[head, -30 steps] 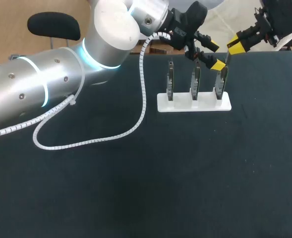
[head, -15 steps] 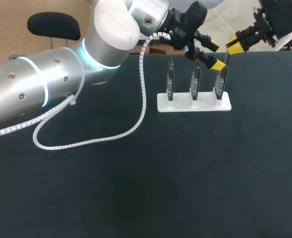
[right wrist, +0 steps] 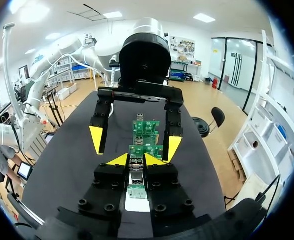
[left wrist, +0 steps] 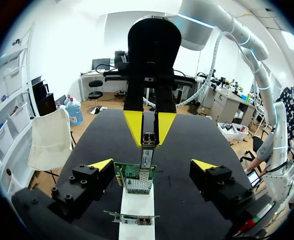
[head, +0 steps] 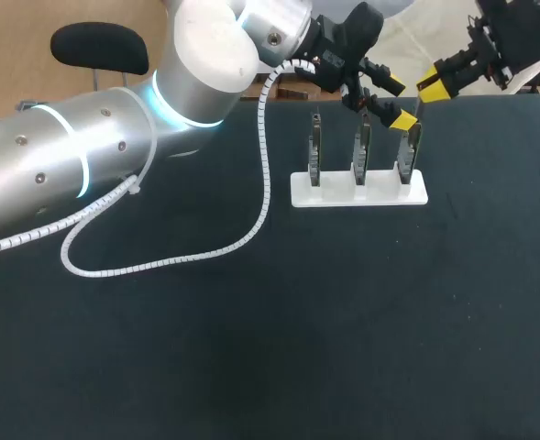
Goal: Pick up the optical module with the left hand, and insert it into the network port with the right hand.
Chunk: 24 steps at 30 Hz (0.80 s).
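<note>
The black tabletop (head: pixel 251 348) is crossed from its left edge by the left arm (head: pixel 86 156). A white stand (head: pixel 359 190) is set near the far edge, right of the middle, with three green boards (head: pixel 361 151) held upright in it. The left gripper (left wrist: pixel 152 165) is spread wide, flanking the board nearest the right edge. The right gripper (right wrist: pixel 137 160) is pinched on the module (left wrist: pixel 147 156), a slim silvery metal block held upright, its lower end at that board's top. Bare surface is seen from the stand to the near edge.

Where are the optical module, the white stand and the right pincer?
optical module (left wrist: pixel 147 155), left wrist view, metal body.
white stand (head: pixel 338 193), head view, bare base.
right pincer (right wrist: pixel 136 161), right wrist view, midway between tips.
</note>
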Available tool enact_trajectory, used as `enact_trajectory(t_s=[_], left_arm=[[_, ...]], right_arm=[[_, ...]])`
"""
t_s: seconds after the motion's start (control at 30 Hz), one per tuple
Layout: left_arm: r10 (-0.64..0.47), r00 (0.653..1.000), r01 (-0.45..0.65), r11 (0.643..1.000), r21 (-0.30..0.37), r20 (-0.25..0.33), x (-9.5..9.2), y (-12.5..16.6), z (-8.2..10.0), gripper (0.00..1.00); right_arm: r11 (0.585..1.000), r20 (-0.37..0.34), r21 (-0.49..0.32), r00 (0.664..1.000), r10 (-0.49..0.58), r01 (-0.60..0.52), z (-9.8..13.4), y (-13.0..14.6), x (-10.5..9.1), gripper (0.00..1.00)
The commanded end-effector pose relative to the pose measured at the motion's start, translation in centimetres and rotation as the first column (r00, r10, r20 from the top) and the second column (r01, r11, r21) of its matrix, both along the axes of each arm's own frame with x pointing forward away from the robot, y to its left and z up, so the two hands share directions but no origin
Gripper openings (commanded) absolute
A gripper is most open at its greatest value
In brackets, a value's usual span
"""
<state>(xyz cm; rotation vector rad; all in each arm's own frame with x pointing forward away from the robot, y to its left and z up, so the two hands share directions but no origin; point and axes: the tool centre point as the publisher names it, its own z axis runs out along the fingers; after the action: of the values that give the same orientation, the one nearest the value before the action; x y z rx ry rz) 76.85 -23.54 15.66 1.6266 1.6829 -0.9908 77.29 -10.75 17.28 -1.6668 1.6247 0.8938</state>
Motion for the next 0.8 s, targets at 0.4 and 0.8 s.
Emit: enact_trajectory(t_s=[0.4,0.8], left_arm=[[-0.002,1.000,0.002,1.000,0.004,-0.002,0.16,-0.09,0.04,1.00],[-0.002,1.000,0.002,1.000,0.004,-0.002,0.16,-0.09,0.04,1.00]], right_arm=[[1.000,0.006,-0.008,1.000,-0.001,0.001,-0.27,-0.08,-0.31,0.00],[1.000,0.003,-0.011,1.000,-0.004,0.004,-0.39,0.19,-0.35,0.00]])
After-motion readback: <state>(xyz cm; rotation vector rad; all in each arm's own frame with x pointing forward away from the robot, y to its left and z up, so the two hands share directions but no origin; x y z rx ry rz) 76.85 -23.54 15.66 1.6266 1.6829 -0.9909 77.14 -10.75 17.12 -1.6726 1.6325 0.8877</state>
